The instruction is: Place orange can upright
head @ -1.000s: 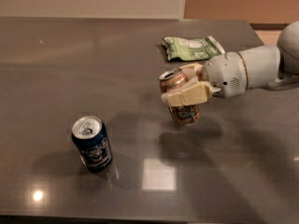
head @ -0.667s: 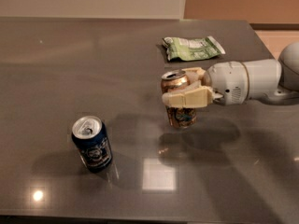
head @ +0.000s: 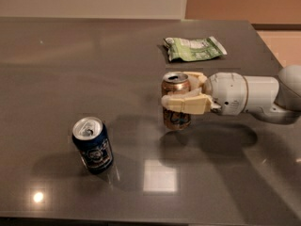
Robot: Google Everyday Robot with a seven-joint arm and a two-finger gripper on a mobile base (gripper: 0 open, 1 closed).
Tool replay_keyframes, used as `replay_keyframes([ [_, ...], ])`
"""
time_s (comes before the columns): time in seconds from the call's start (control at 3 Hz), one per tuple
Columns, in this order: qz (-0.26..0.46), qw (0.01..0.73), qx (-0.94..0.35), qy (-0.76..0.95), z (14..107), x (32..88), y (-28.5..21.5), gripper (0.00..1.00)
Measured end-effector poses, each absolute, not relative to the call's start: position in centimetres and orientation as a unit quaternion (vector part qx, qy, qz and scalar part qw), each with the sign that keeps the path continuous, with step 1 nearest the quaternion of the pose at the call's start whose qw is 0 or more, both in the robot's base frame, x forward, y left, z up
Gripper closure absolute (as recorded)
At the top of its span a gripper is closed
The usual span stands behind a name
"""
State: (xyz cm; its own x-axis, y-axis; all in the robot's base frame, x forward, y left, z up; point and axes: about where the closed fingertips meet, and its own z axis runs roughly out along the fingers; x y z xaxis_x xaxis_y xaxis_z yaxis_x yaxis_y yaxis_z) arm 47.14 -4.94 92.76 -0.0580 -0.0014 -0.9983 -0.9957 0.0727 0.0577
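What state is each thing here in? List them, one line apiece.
orange can: upright, clasped by the pincer; cannot tell if its base touches the table.
pincer: shut around the orange can's middle, over the table.
blue can: upright on the table, untouched, apart from the orange can.
green bag: lying flat on the table's far side.

The table (head: 70, 55) is viewed by one raised camera from its near edge, angled down across it, the gripper (head: 178, 90) clasped round the orange can (head: 177, 119) right of centre.
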Motion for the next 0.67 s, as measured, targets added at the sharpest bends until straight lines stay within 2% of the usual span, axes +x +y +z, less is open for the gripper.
replay_keyframes([
  [0.33, 0.491, 0.523, -0.466, 0.518, 92.68, 47.2, -4.84, 1.0],
  [0.67, 0.458, 0.549, -0.482, 0.507, 92.53, 47.49, -5.03, 0.83],
])
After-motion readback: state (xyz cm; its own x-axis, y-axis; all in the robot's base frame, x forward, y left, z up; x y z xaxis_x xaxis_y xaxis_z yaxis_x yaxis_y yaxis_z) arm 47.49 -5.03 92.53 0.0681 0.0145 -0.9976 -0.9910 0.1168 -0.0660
